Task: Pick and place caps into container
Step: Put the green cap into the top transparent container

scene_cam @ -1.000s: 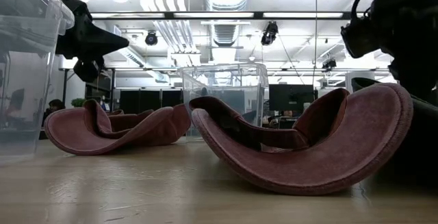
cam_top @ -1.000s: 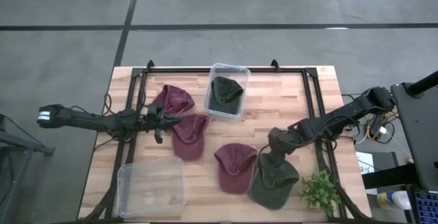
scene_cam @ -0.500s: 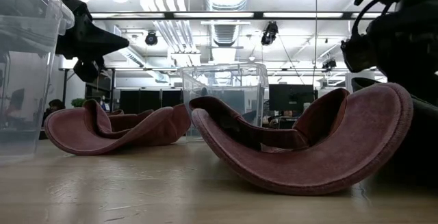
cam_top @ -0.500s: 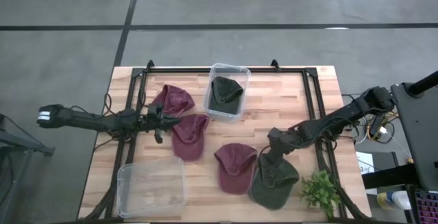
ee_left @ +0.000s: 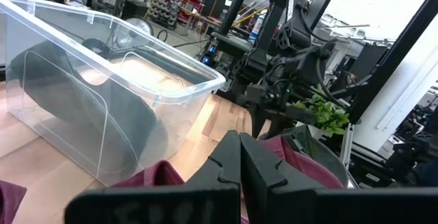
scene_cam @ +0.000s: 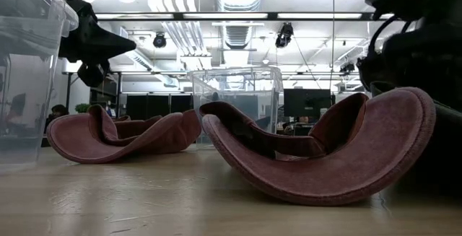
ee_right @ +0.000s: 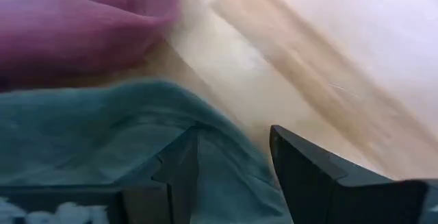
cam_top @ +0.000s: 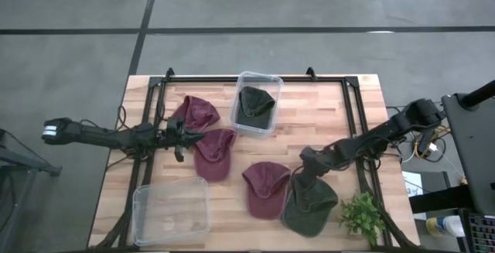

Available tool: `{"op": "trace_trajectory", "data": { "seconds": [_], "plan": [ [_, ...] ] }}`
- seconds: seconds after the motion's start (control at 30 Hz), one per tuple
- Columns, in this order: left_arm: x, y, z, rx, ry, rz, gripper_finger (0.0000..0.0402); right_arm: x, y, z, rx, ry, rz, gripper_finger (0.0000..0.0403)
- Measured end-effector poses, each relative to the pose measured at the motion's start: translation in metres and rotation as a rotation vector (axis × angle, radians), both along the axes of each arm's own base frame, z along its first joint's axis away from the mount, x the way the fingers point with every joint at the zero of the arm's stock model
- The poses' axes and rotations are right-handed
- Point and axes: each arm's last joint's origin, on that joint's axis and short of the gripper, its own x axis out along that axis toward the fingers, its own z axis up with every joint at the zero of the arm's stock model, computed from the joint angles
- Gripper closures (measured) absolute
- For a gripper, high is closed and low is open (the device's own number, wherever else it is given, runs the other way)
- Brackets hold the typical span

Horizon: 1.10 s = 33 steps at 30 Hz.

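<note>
Three maroon caps lie on the table: one far left [cam_top: 199, 112], one [cam_top: 215, 152] under my left gripper, one near the middle [cam_top: 265, 187]. An olive cap [cam_top: 311, 203] rests on the table near the right corner; another olive cap [cam_top: 255, 104] sits inside the far clear container [cam_top: 259, 74]. My right gripper [cam_top: 302, 174] is open and low over the near olive cap's far edge [ee_right: 226, 162], a finger on either side. My left gripper [ee_left: 239, 145] is shut and hovers above the maroon cap [ee_left: 301, 159]. My right gripper comes down at the olive cap's far edge [ee_right: 233, 166] from above, slanting from the table's right, its open fingers [ee_right: 308, 176] on either side of a raised fold. Whether the fingers touch the cloth I cannot tell.
An empty clear container [cam_top: 172, 210] stands at the near left. A small leafy plant [cam_top: 362, 214] sits at the near right corner beside the olive cap. A black frame [cam_top: 357, 121] runs around the tabletop. Bare wood lies between the far container and the right arm.
My right gripper has come down toward the near olive cap and edged a little toward the table's left. The caps and the left arm have kept still.
</note>
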Motion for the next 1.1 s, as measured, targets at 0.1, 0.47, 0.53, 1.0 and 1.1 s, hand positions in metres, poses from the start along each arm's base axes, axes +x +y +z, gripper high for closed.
{"op": "trace_trajectory", "data": {
  "seconds": [0.1,0.47,0.53,1.0,1.1],
  "plan": [
    [0.000,0.000,0.000,0.000,0.000,-0.001,0.0402,0.007,0.004,-0.005,0.042,-0.022,0.047,0.0232],
    [0.000,0.000,0.000,0.000,0.001,0.000,0.0402,0.012,0.006,-0.007,0.029,0.058,0.045,0.0315],
    [0.000,0.000,0.000,0.000,0.001,0.000,0.0402,0.012,0.006,-0.005,0.033,0.056,0.037,0.0354],
    [0.000,0.000,0.002,-0.038,-0.030,0.004,0.0402,0.011,0.003,0.021,-0.057,0.131,-0.019,0.0394],
    [0.000,0.000,0.003,-0.043,-0.036,0.004,0.0402,0.010,0.001,0.040,-0.112,0.157,-0.033,0.0394]
  ]
}}
